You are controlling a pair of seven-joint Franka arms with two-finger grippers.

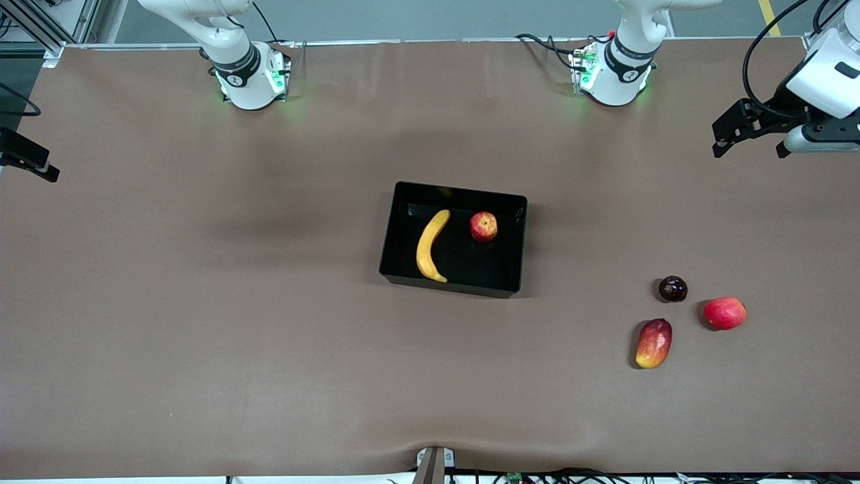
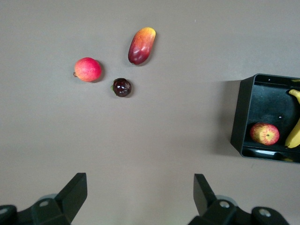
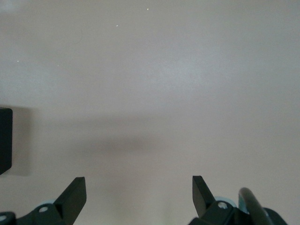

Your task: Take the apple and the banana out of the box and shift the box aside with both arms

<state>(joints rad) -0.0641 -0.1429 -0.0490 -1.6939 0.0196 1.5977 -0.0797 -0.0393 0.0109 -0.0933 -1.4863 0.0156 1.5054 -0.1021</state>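
A black box (image 1: 401, 232) sits at the centre of the front view on the brown table (image 1: 201, 302). Inside it lie a banana (image 1: 430, 246), toward the right arm's end, and an apple (image 1: 484, 226) beside it, toward the left arm's end; the two are apart. In the left wrist view the box (image 2: 243, 117) enters at the right edge of the frame, with the apple (image 2: 264, 133) and part of the banana (image 2: 295, 133) visible in it.

In the lower right of the front view three other fruits rest on the table, near one another but not touching: a dark round fruit (image 1: 672, 288), a red round fruit (image 1: 724, 313) and a mango (image 1: 654, 343), which lies nearest the camera.

The left gripper (image 1: 752, 138) hangs at the upper right edge of the front view, over bare table, fingers spread and empty. The right gripper (image 3: 139, 194) is over bare table, fingers likewise spread and empty; a corner of the box (image 3: 4, 140) shows at that frame's left edge.
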